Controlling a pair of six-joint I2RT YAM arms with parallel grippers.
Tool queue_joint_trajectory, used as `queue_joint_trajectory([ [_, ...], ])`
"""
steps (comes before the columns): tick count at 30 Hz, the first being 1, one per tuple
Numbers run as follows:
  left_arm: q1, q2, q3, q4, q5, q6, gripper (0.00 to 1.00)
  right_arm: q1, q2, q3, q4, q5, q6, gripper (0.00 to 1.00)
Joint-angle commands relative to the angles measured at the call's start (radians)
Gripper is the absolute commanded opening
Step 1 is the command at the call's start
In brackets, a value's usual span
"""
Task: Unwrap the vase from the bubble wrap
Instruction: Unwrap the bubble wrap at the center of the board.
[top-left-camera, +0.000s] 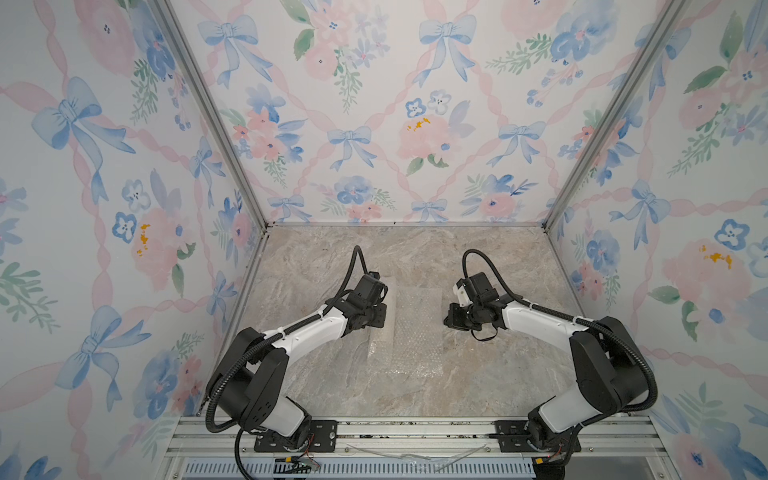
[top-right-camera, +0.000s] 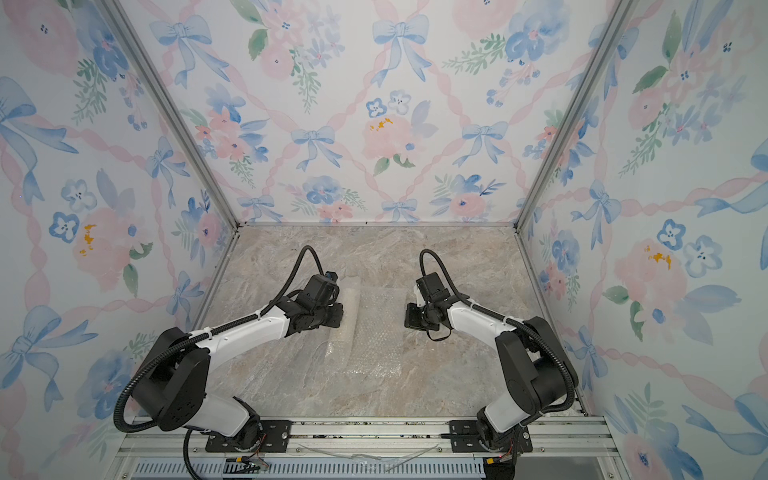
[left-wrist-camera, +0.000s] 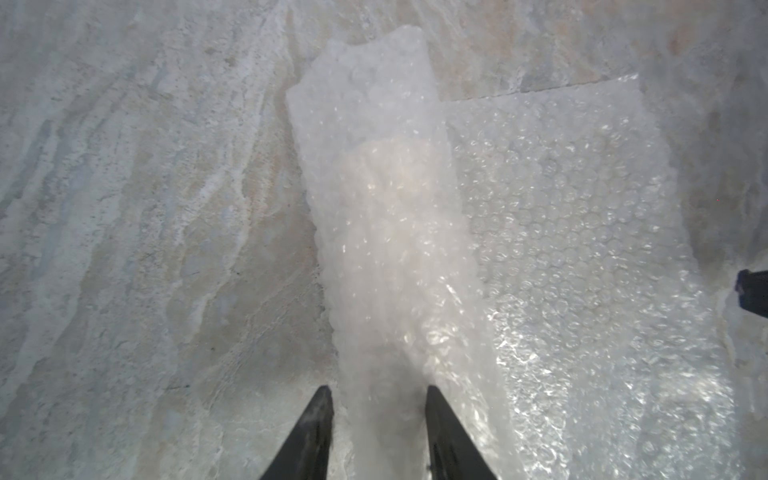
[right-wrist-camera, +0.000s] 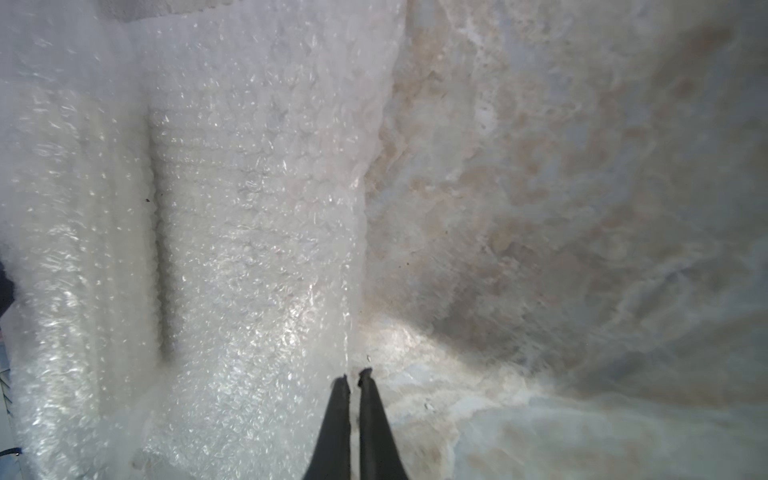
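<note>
Vase (left-wrist-camera: 399, 187), rolled in bubble wrap (left-wrist-camera: 561, 249), lies on the table below the left claw (left-wrist-camera: 378, 390).

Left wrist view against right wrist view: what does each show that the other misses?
Left wrist only: the left hand part open above the rolled end of the bubble wrap, with the vase a pale shape inside. Right wrist only: the tips of the right hand, shut at the sheet's edge. Both: the flat sheet, the roll and the marble table.
</note>
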Motion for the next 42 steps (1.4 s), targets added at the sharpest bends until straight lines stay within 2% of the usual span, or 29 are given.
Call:
queue_joint_trajectory([
  [1, 0.041, -0.03, -0.044, -0.055, -0.018, -0.008, 0.39, -0.009, -0.025, 0.025, -0.015, -0.014, -0.011, 0.1],
  [3, 0.067, -0.052, -0.06, -0.056, -0.016, -0.005, 0.39, -0.008, -0.041, 0.023, -0.006, -0.021, -0.011, 0.24],
  [5, 0.092, -0.072, -0.074, -0.058, -0.013, -0.005, 0.39, -0.004, -0.061, 0.027, -0.01, -0.019, -0.012, 0.31],
  [9, 0.13, -0.112, -0.084, -0.06, -0.008, -0.005, 0.39, 0.007, -0.077, 0.046, -0.035, -0.012, -0.023, 0.34],
  [13, 0.122, -0.186, -0.054, -0.064, -0.01, 0.001, 0.39, 0.018, -0.092, 0.047, -0.034, -0.005, -0.021, 0.35],
  [15, 0.1, -0.22, -0.024, -0.074, -0.03, 0.008, 0.39, 0.024, -0.094, 0.053, -0.041, -0.002, -0.023, 0.35],
  [18, 0.019, -0.242, 0.025, -0.075, -0.061, 0.021, 0.4, 0.037, -0.085, 0.066, -0.046, -0.002, -0.025, 0.35],
  [23, -0.142, -0.096, 0.129, -0.096, -0.111, 0.047, 0.4, 0.046, -0.059, 0.078, -0.031, -0.008, -0.016, 0.35],
  [28, -0.202, 0.063, 0.205, -0.149, -0.092, 0.051, 0.37, 0.052, -0.056, 0.086, -0.034, -0.01, -0.018, 0.35],
  [35, -0.196, 0.109, 0.202, -0.213, -0.14, 0.041, 0.38, 0.065, -0.048, 0.099, -0.028, -0.024, -0.023, 0.36],
  [42, -0.121, 0.097, 0.145, -0.215, -0.123, 0.041, 0.38, 0.095, -0.015, 0.126, -0.021, -0.03, -0.028, 0.36],
])
